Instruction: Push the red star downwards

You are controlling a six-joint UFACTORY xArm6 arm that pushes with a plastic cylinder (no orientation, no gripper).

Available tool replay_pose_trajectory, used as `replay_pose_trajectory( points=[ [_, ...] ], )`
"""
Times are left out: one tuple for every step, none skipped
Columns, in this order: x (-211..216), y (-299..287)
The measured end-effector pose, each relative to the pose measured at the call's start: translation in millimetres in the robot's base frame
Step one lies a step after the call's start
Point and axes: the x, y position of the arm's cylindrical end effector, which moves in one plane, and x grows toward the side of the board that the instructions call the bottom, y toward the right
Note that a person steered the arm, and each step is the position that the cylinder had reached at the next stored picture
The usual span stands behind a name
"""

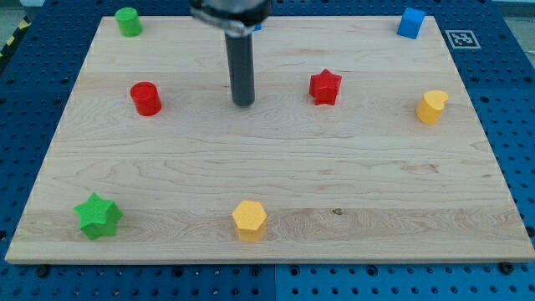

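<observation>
The red star (325,86) lies on the wooden board (267,176), right of centre in the upper half. My tip (243,104) is the lower end of the dark rod and rests on the board to the left of the red star, about a hundred pixels away and slightly lower in the view. It touches no block. A red cylinder (145,98) lies further to the left of the tip.
A green cylinder (128,21) sits at the top left, a blue block (410,22) at the top right, a yellow heart-like block (431,107) at the right, a green star (98,216) at the bottom left, a yellow hexagon (249,220) at the bottom centre.
</observation>
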Motion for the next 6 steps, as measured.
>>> replay_pose_trajectory(
  points=[
    [-58.3, 20.0],
    [-61.7, 76.8],
    [-40.7, 132.5],
    [-18.7, 148.5],
    [-16.9, 148.5],
    [-17.6, 142.5]
  ],
)
